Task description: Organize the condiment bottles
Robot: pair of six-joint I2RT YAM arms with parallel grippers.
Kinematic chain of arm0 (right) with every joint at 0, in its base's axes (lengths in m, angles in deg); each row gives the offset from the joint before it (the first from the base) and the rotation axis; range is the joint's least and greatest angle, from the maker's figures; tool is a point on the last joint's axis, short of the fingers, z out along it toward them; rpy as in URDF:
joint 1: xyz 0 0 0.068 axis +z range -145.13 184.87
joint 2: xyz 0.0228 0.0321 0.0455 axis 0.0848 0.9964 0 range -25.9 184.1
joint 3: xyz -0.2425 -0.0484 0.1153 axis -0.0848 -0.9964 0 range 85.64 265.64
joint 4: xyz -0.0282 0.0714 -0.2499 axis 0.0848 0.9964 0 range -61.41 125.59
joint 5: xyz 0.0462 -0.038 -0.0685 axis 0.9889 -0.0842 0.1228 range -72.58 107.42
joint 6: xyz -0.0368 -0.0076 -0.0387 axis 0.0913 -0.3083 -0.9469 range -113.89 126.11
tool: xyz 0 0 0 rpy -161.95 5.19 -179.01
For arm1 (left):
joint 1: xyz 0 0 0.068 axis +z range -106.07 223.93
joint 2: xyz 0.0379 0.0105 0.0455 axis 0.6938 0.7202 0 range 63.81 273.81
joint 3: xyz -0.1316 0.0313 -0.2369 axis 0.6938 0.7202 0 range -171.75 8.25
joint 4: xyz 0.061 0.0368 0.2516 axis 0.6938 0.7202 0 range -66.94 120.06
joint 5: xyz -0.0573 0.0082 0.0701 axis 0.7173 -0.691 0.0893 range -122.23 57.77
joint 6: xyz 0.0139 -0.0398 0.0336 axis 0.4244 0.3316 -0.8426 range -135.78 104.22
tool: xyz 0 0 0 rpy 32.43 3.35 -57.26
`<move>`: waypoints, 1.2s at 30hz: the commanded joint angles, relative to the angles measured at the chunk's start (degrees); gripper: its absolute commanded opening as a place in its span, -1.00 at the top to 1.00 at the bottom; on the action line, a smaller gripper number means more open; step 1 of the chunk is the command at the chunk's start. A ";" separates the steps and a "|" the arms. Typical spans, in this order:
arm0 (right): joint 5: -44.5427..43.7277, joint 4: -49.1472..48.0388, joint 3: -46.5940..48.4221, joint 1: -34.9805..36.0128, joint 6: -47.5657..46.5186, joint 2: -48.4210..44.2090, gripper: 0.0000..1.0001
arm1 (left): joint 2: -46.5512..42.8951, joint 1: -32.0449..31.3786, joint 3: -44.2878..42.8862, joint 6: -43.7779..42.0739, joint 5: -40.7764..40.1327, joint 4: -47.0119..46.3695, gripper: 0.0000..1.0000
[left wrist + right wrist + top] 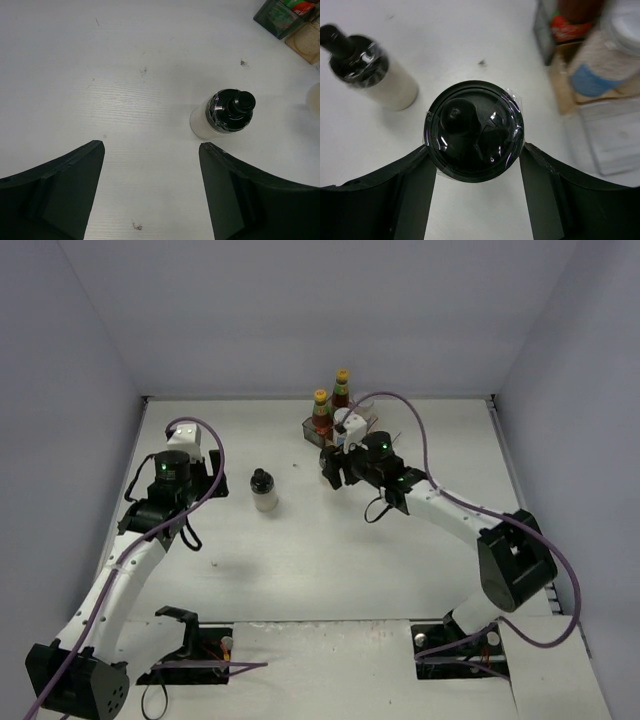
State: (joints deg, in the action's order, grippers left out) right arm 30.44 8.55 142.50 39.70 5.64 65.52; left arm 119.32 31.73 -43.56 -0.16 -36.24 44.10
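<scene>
My right gripper (pixel 476 148) is shut on a short black-topped jar (pixel 474 130), with a finger pressed against each side; in the top view it (pixel 332 468) sits just in front of the rack. A second black-topped jar (pixel 264 490) with a pale body stands alone mid-table (pixel 370 75). My left gripper (pixel 151 146) hangs open over bare table, and that jar (pixel 225 115) is just beyond its right finger. Two red-brown sauce bottles with orange caps (pixel 321 412) (pixel 341 388) stand at the back of the rack. A pale shaker (pixel 605 55) stands on it too.
The stepped plastic rack (pixel 615 135) stands at the back centre of the table (pixel 300 560), behind the held jar; its dark corner (pixel 272 17) shows in the left wrist view. Grey walls enclose the table on three sides. Cables trail from both arms.
</scene>
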 commanded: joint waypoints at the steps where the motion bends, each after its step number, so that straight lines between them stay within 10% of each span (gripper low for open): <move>1: -5.09 -3.26 3.96 -4.41 0.21 -6.95 1.00 | 0.04 0.43 -1.71 -0.06 0.58 -2.49 -0.53; 36: -8.97 -10.90 16.70 -22.08 5.12 13.87 1.00 | 0.39 0.43 -1.80 0.03 0.76 -2.32 -0.54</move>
State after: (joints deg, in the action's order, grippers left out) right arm 21.63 5.69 155.63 18.71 10.06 79.61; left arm 119.56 31.73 -43.56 -0.14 -36.06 44.10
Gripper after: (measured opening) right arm 0.628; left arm 0.767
